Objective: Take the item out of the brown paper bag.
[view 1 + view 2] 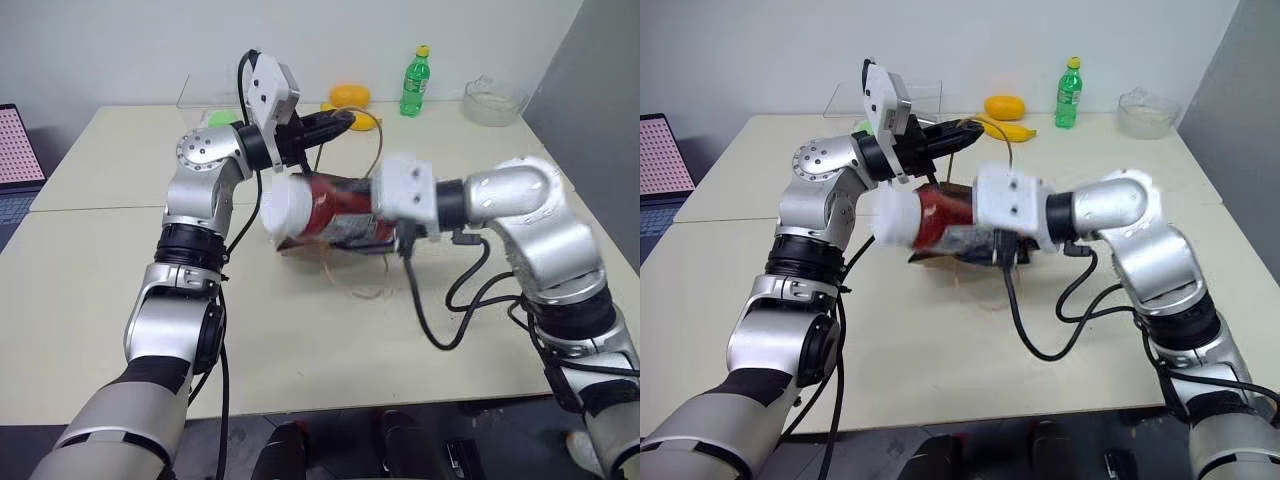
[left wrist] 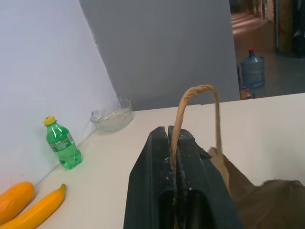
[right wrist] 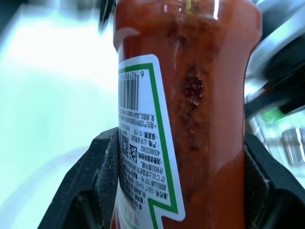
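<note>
The glossy red sauce jar with a white cap and a white, green-edged label (image 3: 190, 119) is held sideways above the table, clamped between the two black fingers (image 3: 78, 191) of the right gripper (image 1: 345, 215); its cap end points toward the robot's left. The jar is seen clear of the creased brown paper bag (image 2: 267, 205), which lies on the cream table (image 1: 100, 290) just beneath and behind it. A thin tan looped handle (image 2: 190, 95) of the bag is pinched between the pressed-together fingers of the left gripper (image 2: 174, 138), raised above the bag. Farther back, a green plastic bottle (image 1: 415, 82), yellow fruit (image 1: 1005, 107) and a clear glass bowl (image 1: 493, 100) are seen.
</note>
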### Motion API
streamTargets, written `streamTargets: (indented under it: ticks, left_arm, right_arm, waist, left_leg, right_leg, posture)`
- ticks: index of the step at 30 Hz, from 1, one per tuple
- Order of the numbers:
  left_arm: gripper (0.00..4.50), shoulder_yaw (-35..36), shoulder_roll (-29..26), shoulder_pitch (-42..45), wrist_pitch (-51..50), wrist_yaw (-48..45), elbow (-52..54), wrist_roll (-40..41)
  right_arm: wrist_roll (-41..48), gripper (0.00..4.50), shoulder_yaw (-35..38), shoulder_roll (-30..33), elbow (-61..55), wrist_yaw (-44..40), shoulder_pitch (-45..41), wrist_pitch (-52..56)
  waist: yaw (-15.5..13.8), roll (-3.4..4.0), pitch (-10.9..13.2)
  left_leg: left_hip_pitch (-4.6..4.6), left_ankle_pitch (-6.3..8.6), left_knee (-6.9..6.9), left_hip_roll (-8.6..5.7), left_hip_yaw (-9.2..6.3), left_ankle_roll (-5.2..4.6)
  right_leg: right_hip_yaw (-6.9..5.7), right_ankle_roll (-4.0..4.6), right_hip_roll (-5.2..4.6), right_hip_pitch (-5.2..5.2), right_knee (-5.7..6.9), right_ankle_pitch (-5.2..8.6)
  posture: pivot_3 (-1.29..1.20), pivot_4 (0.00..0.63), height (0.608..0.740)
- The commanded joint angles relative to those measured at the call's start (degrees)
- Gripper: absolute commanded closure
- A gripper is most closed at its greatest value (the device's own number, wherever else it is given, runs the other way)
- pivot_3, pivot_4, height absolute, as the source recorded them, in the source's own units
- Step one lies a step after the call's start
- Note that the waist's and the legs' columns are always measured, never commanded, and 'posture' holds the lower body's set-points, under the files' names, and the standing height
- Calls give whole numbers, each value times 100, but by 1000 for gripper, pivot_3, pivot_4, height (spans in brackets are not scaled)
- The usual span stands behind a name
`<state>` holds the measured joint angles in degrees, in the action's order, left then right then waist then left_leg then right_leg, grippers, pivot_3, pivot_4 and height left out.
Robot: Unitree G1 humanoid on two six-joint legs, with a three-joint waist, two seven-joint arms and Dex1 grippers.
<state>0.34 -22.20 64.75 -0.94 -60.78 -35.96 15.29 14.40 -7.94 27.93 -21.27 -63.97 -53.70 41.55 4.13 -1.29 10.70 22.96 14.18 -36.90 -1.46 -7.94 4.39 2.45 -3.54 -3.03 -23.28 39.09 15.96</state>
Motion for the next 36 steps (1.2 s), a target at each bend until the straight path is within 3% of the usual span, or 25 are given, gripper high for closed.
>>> streamTargets:
  ticks: [1,3,5,11,22,25,31,36]
  left_arm:
    - [4500,54,6,154,79,9,72,0]
    - [4500,56,0,129,68,3,95,1]
    - [4500,55,-23,83,52,-14,140,-1]
    - [4500,60,-40,75,37,-13,151,-1]
    - [4500,35,76,55,51,-33,215,3]
    - [4500,30,82,35,57,-41,239,1]
    - [4500,20,85,22,127,-44,195,-32]
    - [4500,13,119,67,127,-182,96,9]
  right_arm:
    - [905,1801,1253,-47,-270,631,-375,915]
    - [993,1855,1692,211,-269,918,-312,1059]
    - [611,1871,1965,912,-220,1048,156,792]
    - [-1095,1880,1646,2625,763,1640,1879,-1091]
    - [-3566,1880,-469,2767,3729,2605,1978,-4190]
    - [-3553,1880,-565,2618,3970,2514,1992,-4339]
    - [-2898,41,-103,2639,3314,1852,2293,-3806]
    - [-1825,41,957,2908,1576,1150,2934,-2529]
  waist:
    - [-18,0,0]
    - [-70,0,0]
    - [-132,0,0]
    - [-226,-1,0]
    - [40,2,0]
    - [47,1,0]
    - [46,1,0]
    - [4,1,0]
  left_leg:
    - [0,1,0,-1,-1,-1]
    - [1,3,1,-2,-2,-6]
    - [1,10,2,-6,1,-18]
    - [7,11,-2,-21,14,-20]
    - [-5,10,-1,-6,29,-18]
    - [-2,-1,-1,-9,27,1]
    - [-3,-1,-2,-8,24,2]
    - [0,-1,-2,-10,17,1]
  right_leg:
    - [-1,0,0,0,0,0]
    - [-1,0,-1,0,-2,0]
    - [0,0,-3,0,-4,0]
    - [7,-4,-16,2,-10,1]
    - [14,-4,-6,0,0,0]
    - [15,-4,-8,0,-4,0]
    - [14,-4,-7,2,-4,0]
    - [12,-4,-8,6,-5,0]
  posture:
    - [0,150,740]
    - [0,150,740]
    - [0,150,740]
    - [0,150,740]
    - [0,150,740]
    - [0,150,740]
    - [0,150,740]
    - [0,150,740]
